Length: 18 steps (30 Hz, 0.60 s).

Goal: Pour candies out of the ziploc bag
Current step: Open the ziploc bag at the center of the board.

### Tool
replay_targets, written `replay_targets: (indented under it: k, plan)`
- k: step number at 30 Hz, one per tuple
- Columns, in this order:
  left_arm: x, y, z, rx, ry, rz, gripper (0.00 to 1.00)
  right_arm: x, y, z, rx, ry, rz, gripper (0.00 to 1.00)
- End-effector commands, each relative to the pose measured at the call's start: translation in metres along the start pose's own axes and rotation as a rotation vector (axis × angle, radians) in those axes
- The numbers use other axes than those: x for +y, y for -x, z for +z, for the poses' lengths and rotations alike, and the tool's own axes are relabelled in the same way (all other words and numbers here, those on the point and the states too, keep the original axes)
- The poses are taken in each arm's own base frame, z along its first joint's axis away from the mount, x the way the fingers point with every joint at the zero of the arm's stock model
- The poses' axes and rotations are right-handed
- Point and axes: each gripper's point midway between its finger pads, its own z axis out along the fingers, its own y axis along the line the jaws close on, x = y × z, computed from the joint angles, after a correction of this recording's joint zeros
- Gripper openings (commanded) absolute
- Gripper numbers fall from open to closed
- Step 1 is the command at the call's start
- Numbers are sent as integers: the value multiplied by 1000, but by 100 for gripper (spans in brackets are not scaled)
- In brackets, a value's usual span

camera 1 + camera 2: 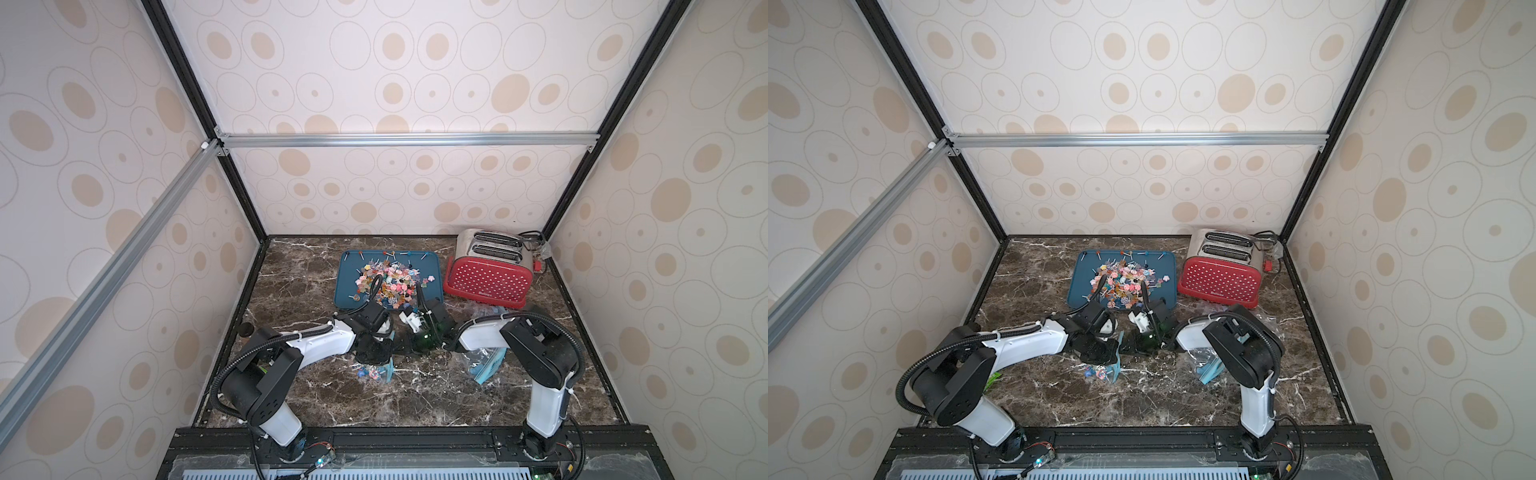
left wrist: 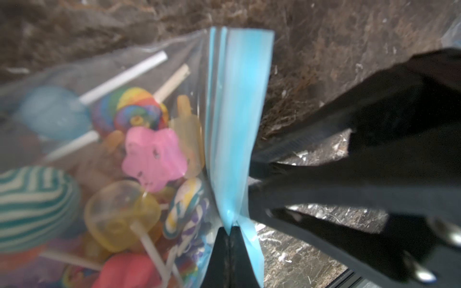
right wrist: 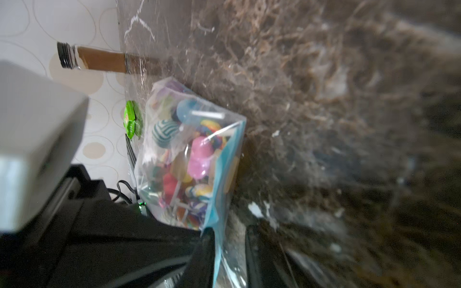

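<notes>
Left claw [image 2: 229, 232] first: its jaws are pressed together on one end of the blue zip strip [image 2: 237, 112] of the ziploc bag [image 3: 189, 154]. I read this as the anchoring hold, fixing the mouth so the other arm has something to pull against. Right claw [image 3: 228, 232] stands a little open, its two fingers straddling the same strip with a gap showing beside the film, so it grips nothing. I judge it is placed there to take the opposite lip and peel the seal apart. The candies [image 2: 154, 157], small lollipops on white sticks, are packed inside the bag up against the strip, and the seal looks closed where I can see it, though blur stops me being sure. In both top views the bag sits under the two wrists, about midway across the worktop [image 1: 415, 399] and nearer its front edge than its back; whether it rests on the marble or hangs just off it I cannot tell. At the middle of the back edge the blue tray [image 1: 347, 282] carries a heap [image 1: 386, 282] of loose candies, just beside the red toaster [image 1: 484, 282]. I take the tray as the pouring spot, well apart from the bag, so a carry follows the opening.
</notes>
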Motion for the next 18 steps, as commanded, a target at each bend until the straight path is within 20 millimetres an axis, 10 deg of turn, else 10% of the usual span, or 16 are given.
replay_targets:
  k: [1, 18]
  plan:
    - [-1, 14, -9, -48, 19, 4, 0, -9, -15, -9, 24, -54, -15, 27]
    - [1, 13, -11, -52, 28, 3, 0, 5, -19, 0, 64, 5, -40, 31]
